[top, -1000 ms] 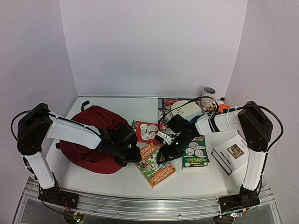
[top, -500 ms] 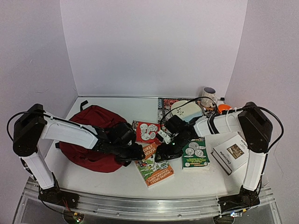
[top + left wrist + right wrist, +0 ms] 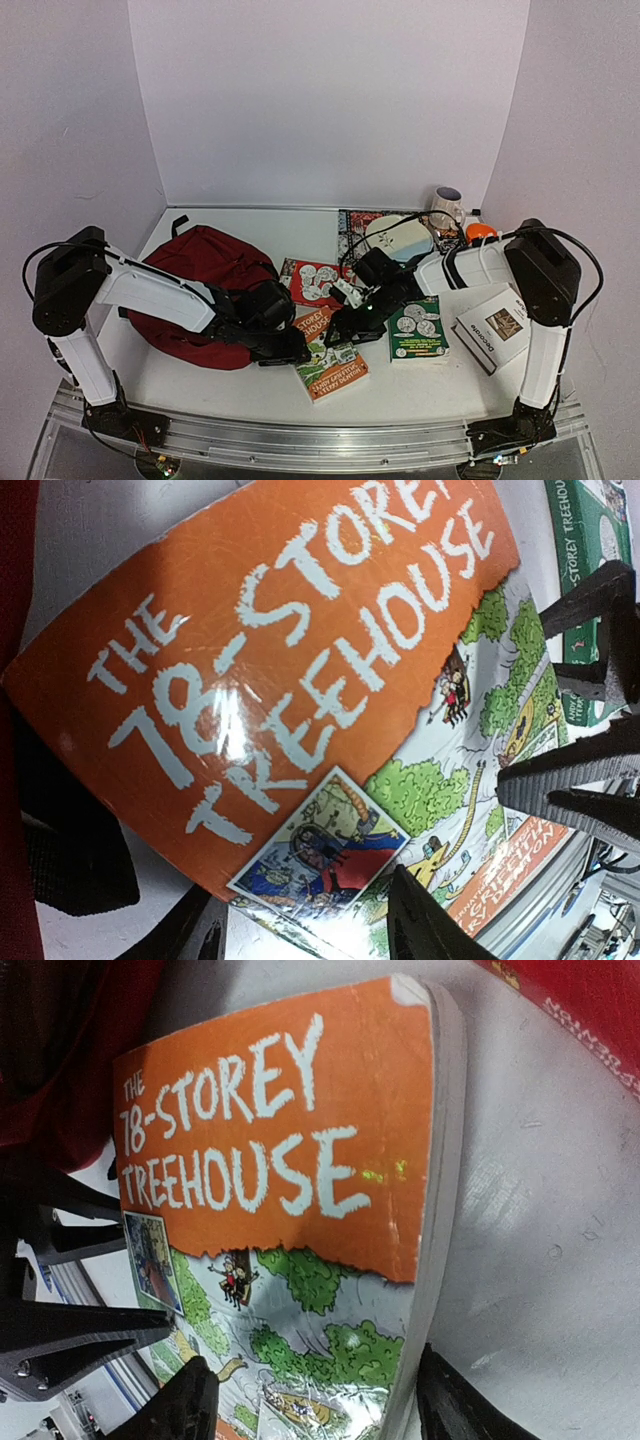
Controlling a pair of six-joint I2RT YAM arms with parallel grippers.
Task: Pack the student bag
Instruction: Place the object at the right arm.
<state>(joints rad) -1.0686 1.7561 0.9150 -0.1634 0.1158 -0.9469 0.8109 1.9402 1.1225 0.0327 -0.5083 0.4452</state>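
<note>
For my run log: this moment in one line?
left gripper open at orange book | right gripper open, same book | student bag: book outside

The left arm (image 3: 150, 288) comes down from its raised shoulder and slopes low and inward, wrist bent, so the left gripper (image 3: 293, 353) points across at the right gripper (image 3: 338, 333). The left jaws stand wide apart; its wrist view shows the two dark fingers (image 3: 418, 925) splayed at the lower edge. The right arm (image 3: 470, 265) folds at a high elbow and runs inward and down. Its gripper is likewise spread, fingers (image 3: 185, 1408) far apart. The two grippers face each other, near but not touching, each with the other's fingertips just ahead.
</note>
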